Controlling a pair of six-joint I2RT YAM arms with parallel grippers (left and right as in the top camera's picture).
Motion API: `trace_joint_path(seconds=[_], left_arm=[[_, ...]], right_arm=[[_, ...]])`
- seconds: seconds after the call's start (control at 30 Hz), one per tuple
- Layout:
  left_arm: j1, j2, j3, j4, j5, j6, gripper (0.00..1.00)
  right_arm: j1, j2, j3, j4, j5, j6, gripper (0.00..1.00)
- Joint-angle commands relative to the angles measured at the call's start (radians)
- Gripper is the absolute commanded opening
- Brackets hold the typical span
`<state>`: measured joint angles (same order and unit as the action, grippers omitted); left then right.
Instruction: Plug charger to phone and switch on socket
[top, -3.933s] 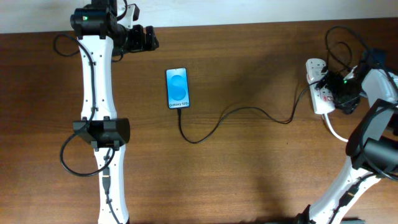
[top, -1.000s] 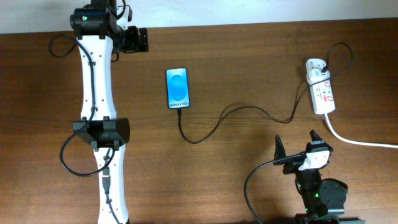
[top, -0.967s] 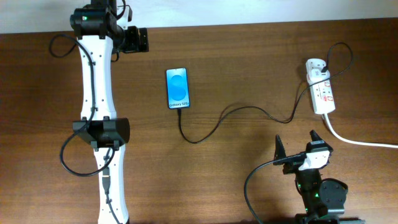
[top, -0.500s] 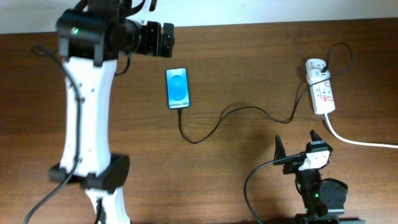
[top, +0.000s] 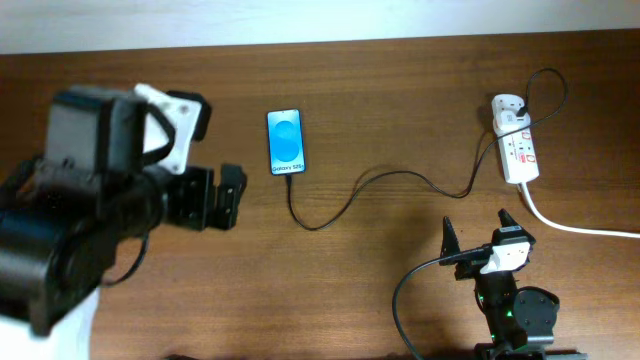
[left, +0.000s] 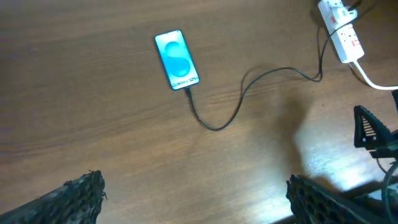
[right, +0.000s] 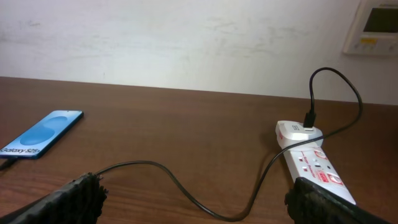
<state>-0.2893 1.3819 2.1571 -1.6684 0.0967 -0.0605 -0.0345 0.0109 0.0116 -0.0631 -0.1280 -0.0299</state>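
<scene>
The phone (top: 285, 141) lies flat with its blue screen lit; it also shows in the left wrist view (left: 177, 60) and the right wrist view (right: 40, 134). The charger cable (top: 400, 176) runs from the phone's near end, where its tip meets the phone, to a white plug (top: 510, 105) in the socket (top: 520, 152). The socket also shows in both wrist views (left: 342, 34) (right: 311, 163). My left gripper (top: 213, 197) (left: 196, 199) is open and empty, held high above the table left of the phone. My right gripper (top: 478, 225) (right: 196, 199) is open and empty near the front edge.
The socket's thick white cord (top: 570, 225) leaves to the right. The left arm body (top: 80, 220) is close under the overhead camera and hides the table's left part. A white wall with a control panel (right: 376, 25) stands behind the table.
The left arm has swung from the table's far edge back toward the front left and risen close to the camera. The right arm left the socket earlier and stays parked at the front.
</scene>
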Motion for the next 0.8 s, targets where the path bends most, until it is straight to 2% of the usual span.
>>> trace_joint_path(seconds=[0.0, 0.07, 0.1, 0.23, 0.33, 0.57, 0.63, 0.77], left_arm=[[0.002, -0.148, -0.184, 0.13, -0.052, 0.057, 0.99], [0.002, -0.265, -0.407, 0.315, -0.052, 0.237, 0.99], [0.002, -0.352, -0.573, 0.438, -0.053, 0.28, 0.99], [0.074, -0.647, -0.984, 0.636, -0.053, 0.28, 0.99], [0.126, -0.851, -1.299, 0.978, -0.053, 0.279, 0.99], [0.163, -1.164, -1.999, 1.967, -0.078, 0.248, 0.99], [0.21, -1.184, -2.097, 2.087, -0.093, 0.156, 0.99], [0.288, -1.283, -2.148, 2.04, -0.102, 0.139, 0.99]], right_arm=[[0.01, -0.007, -0.006, -0.005, 0.008, 0.004, 0.98], [0.01, -0.007, -0.006, -0.005, 0.008, 0.004, 0.98], [0.01, -0.007, -0.006, -0.005, 0.008, 0.004, 0.98], [0.01, -0.007, -0.006, -0.005, 0.008, 0.004, 0.98], [0.01, -0.007, -0.006, -0.005, 0.008, 0.004, 0.98], [0.01, -0.007, -0.006, -0.005, 0.008, 0.004, 0.98], [0.01, -0.007, -0.006, -0.005, 0.008, 0.004, 0.98], [0.01, -0.007, -0.006, -0.005, 0.008, 0.004, 0.98]])
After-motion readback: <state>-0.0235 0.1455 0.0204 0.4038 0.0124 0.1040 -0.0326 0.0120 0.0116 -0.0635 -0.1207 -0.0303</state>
